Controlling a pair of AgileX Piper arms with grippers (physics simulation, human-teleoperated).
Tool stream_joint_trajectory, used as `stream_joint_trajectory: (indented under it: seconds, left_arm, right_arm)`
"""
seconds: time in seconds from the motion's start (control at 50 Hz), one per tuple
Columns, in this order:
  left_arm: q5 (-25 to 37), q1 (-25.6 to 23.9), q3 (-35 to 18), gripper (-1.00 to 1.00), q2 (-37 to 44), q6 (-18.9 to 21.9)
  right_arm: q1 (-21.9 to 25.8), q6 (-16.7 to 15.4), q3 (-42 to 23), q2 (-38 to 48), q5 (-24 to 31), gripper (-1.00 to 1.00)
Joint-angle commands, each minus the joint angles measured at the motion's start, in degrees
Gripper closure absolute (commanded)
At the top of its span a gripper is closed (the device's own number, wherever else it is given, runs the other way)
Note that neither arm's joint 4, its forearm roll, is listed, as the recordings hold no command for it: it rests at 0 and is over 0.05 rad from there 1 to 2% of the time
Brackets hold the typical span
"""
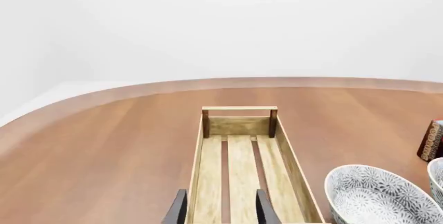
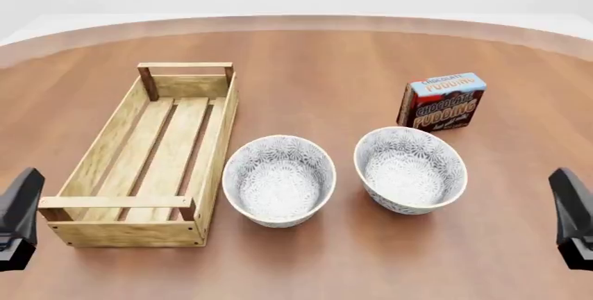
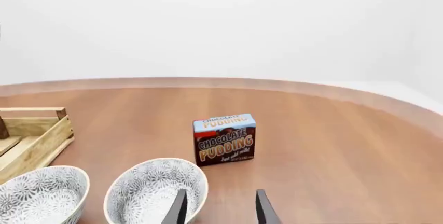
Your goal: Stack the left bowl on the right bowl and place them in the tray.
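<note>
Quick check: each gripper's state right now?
Left gripper: open, holding nothing, just short of the tray.
Right gripper: open, holding nothing.

1. I see the left bowl [image 2: 279, 180] and the right bowl [image 2: 410, 169] both white with dense grey floral print.
2. The tray [image 2: 93, 164] is light wood with darker posts.
3. The pudding box [image 2: 443, 101] looks brown, blue-topped with orange lettering; its side may be patterned.
4. The table [image 2: 324, 64] is reddish-brown wood.
</note>
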Motion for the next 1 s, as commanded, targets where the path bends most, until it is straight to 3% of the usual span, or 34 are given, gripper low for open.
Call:
stream_joint_trajectory:
  seconds: [0.02,0.26,0.32,0.46,0.58,0.9,1.0]
  left_arm:
    - [0.0,0.0,0.0,-1.0,0.0,0.0]
    - [0.0,0.0,0.0,-1.0,0.0,0.0]
    - [0.0,0.0,0.0,-1.0,0.0,0.0]
    - [0.0,0.0,0.0,-1.0,0.0,0.0]
    - [0.0,0.0,0.0,-1.0,0.0,0.0]
    - [0.0,0.0,0.0,-1.0,0.0,0.0]
    - [0.0,0.0,0.0,-1.0,0.0,0.0]
  right_arm:
    - [-0.3,1.1,-0.1,0.2,-0.1,-1.0]
    - [0.6,1.3,-1.0,0.1,1.3,-1.0]
    - [1.0,-1.0,-2.6,4.1,0.5,-1.0]
    - [3.1,-2.6,-8.3,16.1,-3.2,-1.0]
    - [7.6,-6.4,-18.7,26.9,-1.6,-1.0]
    - [17.3,-10.0,-40.6,45.9,7.3,-1.0]
    - [20.5,-12.6,-46.6,52.8,10.0,-1.0]
